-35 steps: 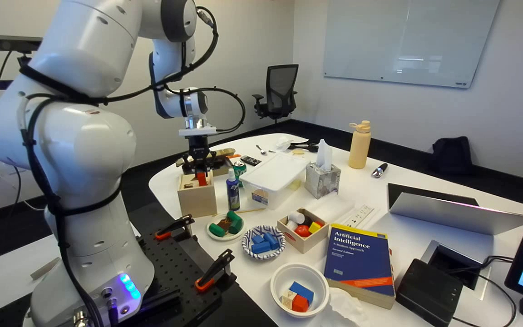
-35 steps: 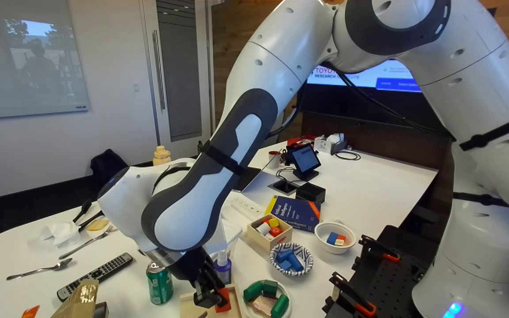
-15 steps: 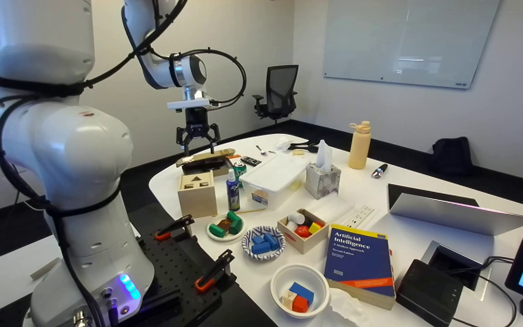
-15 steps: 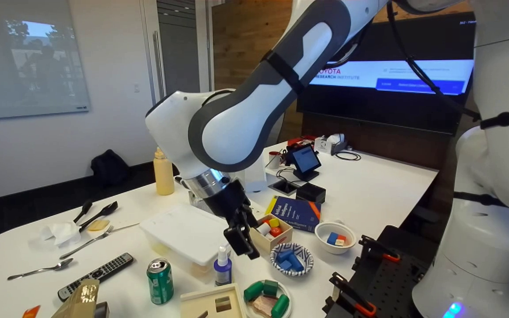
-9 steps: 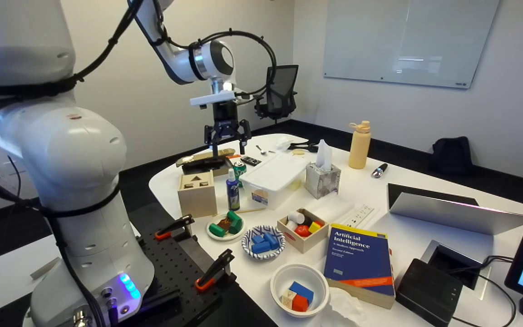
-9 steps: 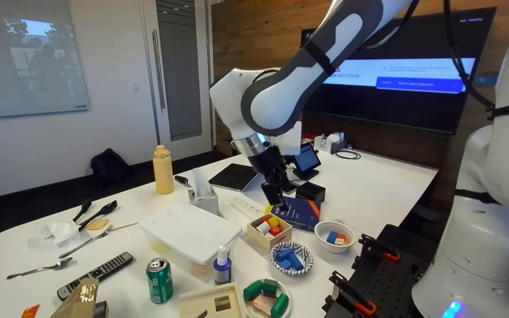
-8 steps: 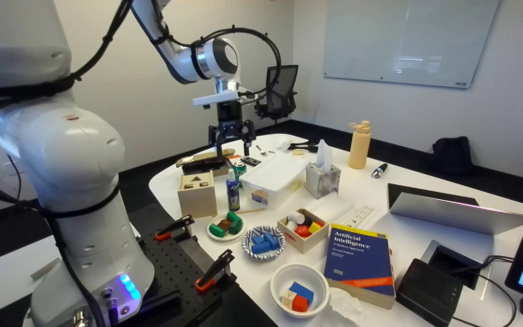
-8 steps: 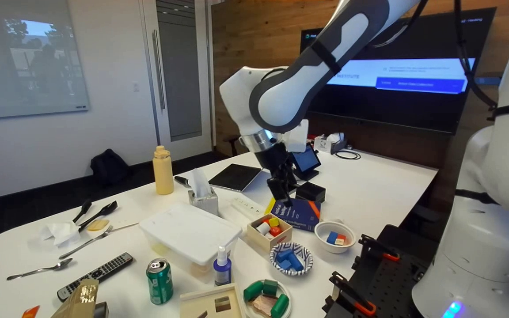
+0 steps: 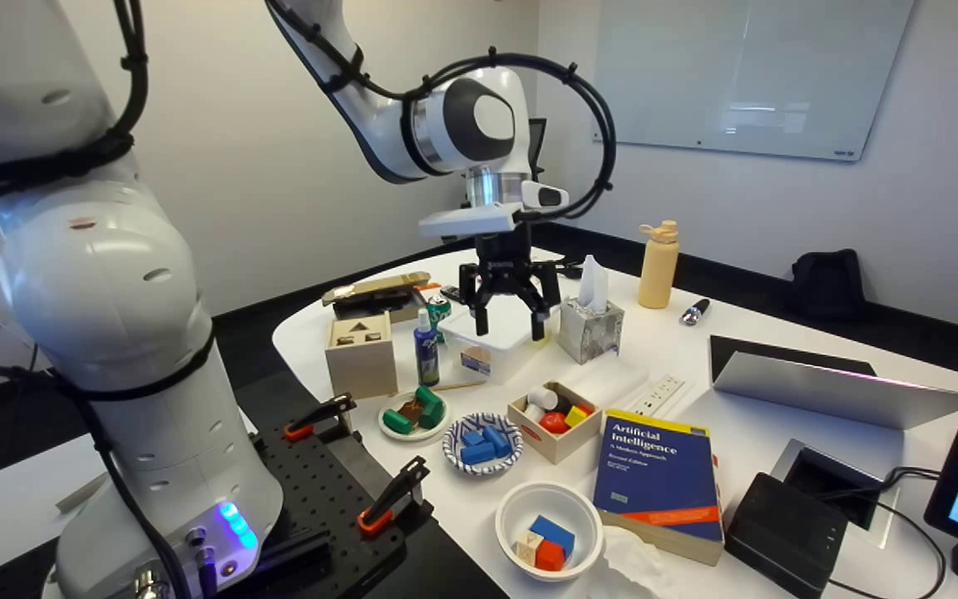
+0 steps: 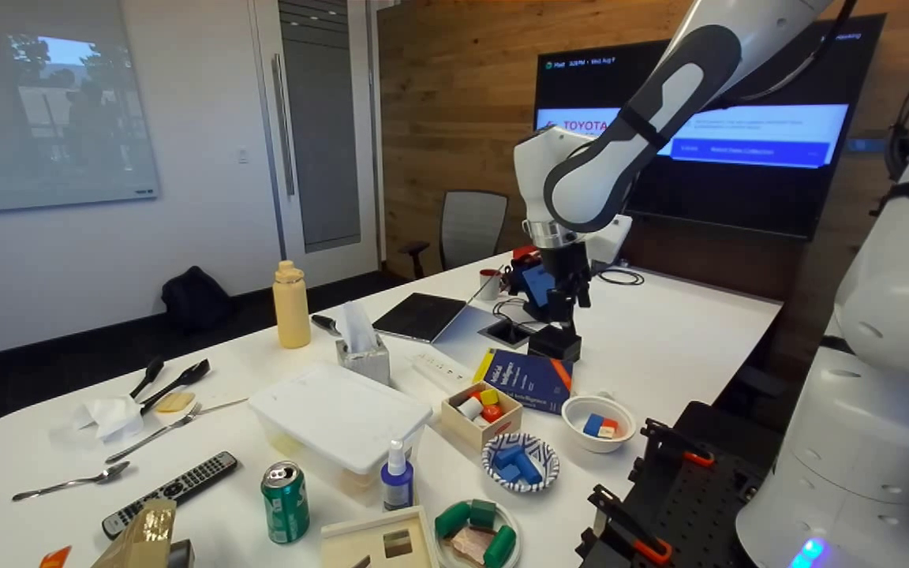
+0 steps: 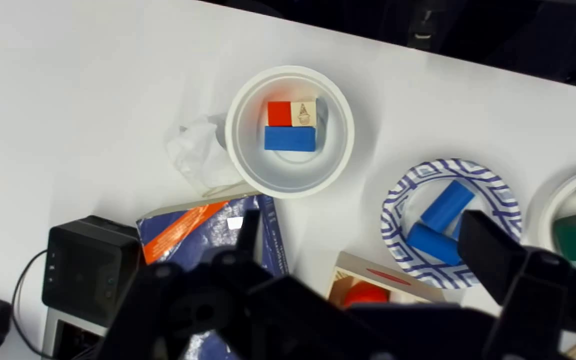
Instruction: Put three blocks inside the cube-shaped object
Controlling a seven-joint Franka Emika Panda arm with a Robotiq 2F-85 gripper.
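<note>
The cube-shaped object, a light wooden box with shaped holes in its top, stands at the table's near edge; an exterior view cuts off its lower part. Inside the white bowl lie a blue block, a red block and a cream block with a printed picture. Several blue blocks rest in the patterned bowl. High above the table, away from the cube, my gripper hangs open with nothing between its fingers. The cube's inside is hidden.
Green blocks lie on a small plate beside the cube. A wooden tray holds red, yellow and white pieces. Around are a book, a spray bottle, a lidded plastic bin, a tissue box and a can.
At first my gripper held a red block at the cube's top. That block then vanished from view, and the opened gripper rose and swung away from the cube, toward the book and bowls.
</note>
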